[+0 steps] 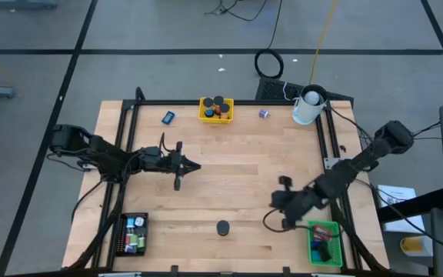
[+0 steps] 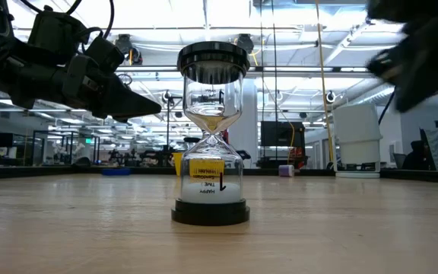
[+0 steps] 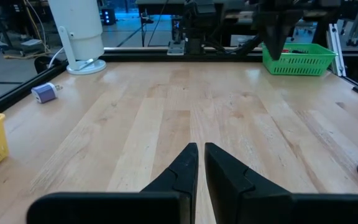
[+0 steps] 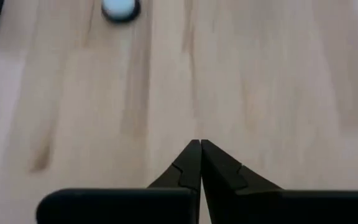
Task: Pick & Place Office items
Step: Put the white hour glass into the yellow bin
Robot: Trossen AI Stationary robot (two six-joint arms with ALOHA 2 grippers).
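An hourglass with black round ends stands upright on its base near the table's front edge, seen as a black disc from above. A small blue item and a purple one lie on the wood near the far edge. My right gripper hovers shut to the right of the hourglass, and its wrist view shows the hourglass top ahead of the shut fingertips. My left gripper waits shut over the table's left middle, holding nothing.
A yellow tray with several items stands at the far edge, with a white cup at the far right. A black tray with items sits front left and a green tray front right. Bare wood lies between the arms.
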